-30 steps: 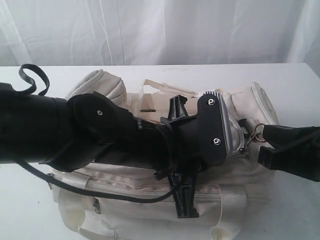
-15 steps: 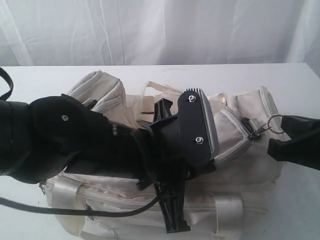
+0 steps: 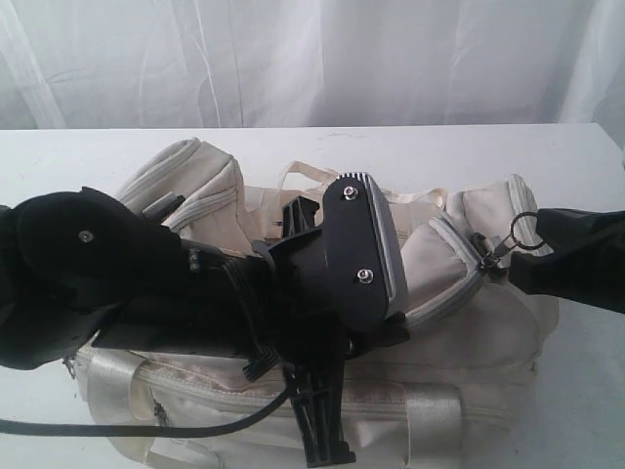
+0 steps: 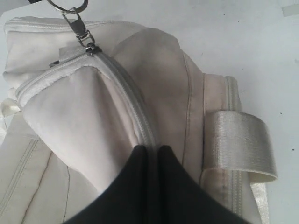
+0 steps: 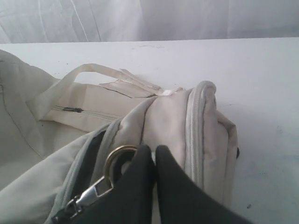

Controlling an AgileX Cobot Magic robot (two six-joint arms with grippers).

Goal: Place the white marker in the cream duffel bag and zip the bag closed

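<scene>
The cream duffel bag (image 3: 488, 332) lies lengthwise on the white table (image 3: 576, 156). My left arm reaches across its top. In the left wrist view the left gripper (image 4: 150, 148) is shut on the grey zipper seam (image 4: 126, 93) of the bag (image 4: 70, 116). The seam runs up to the slider (image 4: 88, 44). My right gripper (image 3: 543, 244) at the bag's right end is shut on the metal ring pull (image 3: 522, 230). In the right wrist view the ring (image 5: 117, 156) passes behind one finger of that gripper (image 5: 153, 148), with its clip (image 5: 88, 196) below. The white marker is hidden.
A glossy webbing handle (image 4: 238, 144) loops over the bag's side, and another handle (image 5: 93, 72) lies on the far side. A black cable (image 3: 146, 430) trails past the bag's front left. A white curtain (image 3: 312, 59) hangs behind the table.
The right gripper has drawn the ring pull up and to the right. The left arm and the bag under it have shifted left and toward the front.
</scene>
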